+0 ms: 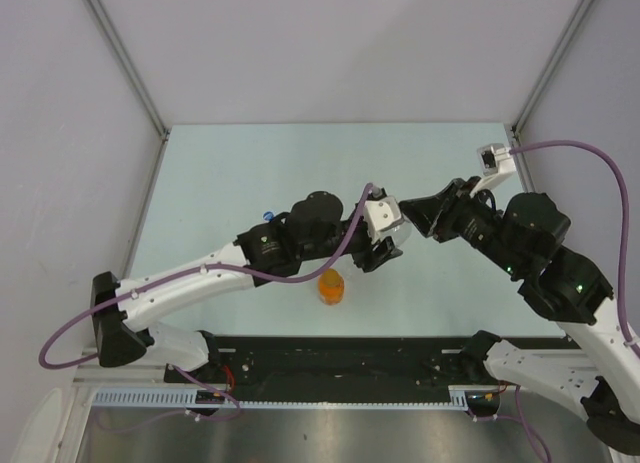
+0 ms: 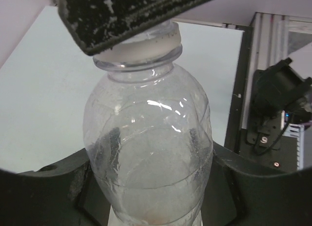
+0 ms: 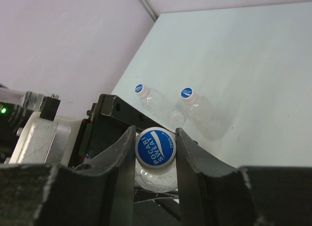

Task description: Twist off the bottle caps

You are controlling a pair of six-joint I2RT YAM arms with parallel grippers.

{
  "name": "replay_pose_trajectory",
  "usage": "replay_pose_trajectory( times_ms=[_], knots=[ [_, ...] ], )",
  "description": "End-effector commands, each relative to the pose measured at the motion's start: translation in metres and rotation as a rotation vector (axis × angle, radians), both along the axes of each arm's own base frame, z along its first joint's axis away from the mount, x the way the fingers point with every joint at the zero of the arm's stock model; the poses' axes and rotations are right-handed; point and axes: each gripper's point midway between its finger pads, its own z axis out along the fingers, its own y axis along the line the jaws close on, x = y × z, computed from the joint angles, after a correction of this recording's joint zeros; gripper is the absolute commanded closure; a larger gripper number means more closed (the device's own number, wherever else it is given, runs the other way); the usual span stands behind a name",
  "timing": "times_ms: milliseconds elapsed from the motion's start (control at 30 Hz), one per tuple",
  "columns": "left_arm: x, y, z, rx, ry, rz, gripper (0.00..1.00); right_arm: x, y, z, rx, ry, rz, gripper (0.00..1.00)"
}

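My left gripper [image 1: 385, 249] is shut on a clear bottle [image 2: 151, 138]; its fingers [image 2: 48, 192] press the bottle's sides in the left wrist view. My right gripper [image 1: 407, 216] is shut on that bottle's blue cap [image 3: 155, 149], which reads POCARI SWEAT, with a finger on each side in the right wrist view. Its finger [image 2: 131, 16] covers the cap in the left wrist view. Two more clear bottles [image 3: 158, 105] [image 3: 204, 116] with blue caps stand on the table beyond. A short orange bottle [image 1: 331, 287] with an orange cap stands upright near the front edge, below the grippers.
The pale green table [image 1: 230, 173] is bounded by white walls at the back and sides. A black rail [image 1: 340, 358] with the arm bases runs along the near edge. Purple cables loop off both arms.
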Motion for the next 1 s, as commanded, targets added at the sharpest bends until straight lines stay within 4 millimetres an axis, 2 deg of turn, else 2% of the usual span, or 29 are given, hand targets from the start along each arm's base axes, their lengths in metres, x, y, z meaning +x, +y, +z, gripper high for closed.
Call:
replay_pose_trajectory(
  times_ms=[0,33,100,133,200,233,367,667,967],
  knots=[
    [-0.049,-0.003,0.045,-0.128,-0.026,-0.258,1.00,-0.020,0.005,0.031,0.027,-0.147,0.119,1.00],
    [-0.069,-0.004,0.048,-0.146,-0.002,-0.367,1.00,-0.025,0.006,0.036,0.025,-0.180,0.148,1.00],
    [-0.088,0.000,0.056,-0.179,0.009,-0.471,1.00,-0.036,0.008,0.043,0.027,-0.228,0.207,1.00],
    [-0.106,0.003,0.060,-0.198,0.041,-0.569,1.00,-0.044,0.010,0.047,0.033,-0.251,0.250,1.00],
    [-0.123,0.010,0.069,-0.236,0.083,-0.673,1.00,-0.054,0.011,0.053,0.017,-0.313,0.305,1.00],
    [-0.139,0.017,0.073,-0.245,0.108,-0.773,1.00,-0.062,0.013,0.054,0.013,-0.333,0.348,1.00],
    [-0.160,0.026,0.085,-0.248,0.154,-0.925,1.00,-0.083,0.016,0.061,-0.005,-0.428,0.461,1.00],
    [-0.174,0.031,0.073,-0.185,0.260,-1.079,1.00,-0.119,0.014,0.077,-0.002,-0.561,0.617,1.00],
    [-0.175,0.030,0.064,-0.173,0.290,-1.133,1.00,-0.152,0.006,0.088,-0.019,-0.687,0.740,1.00]
  ],
)
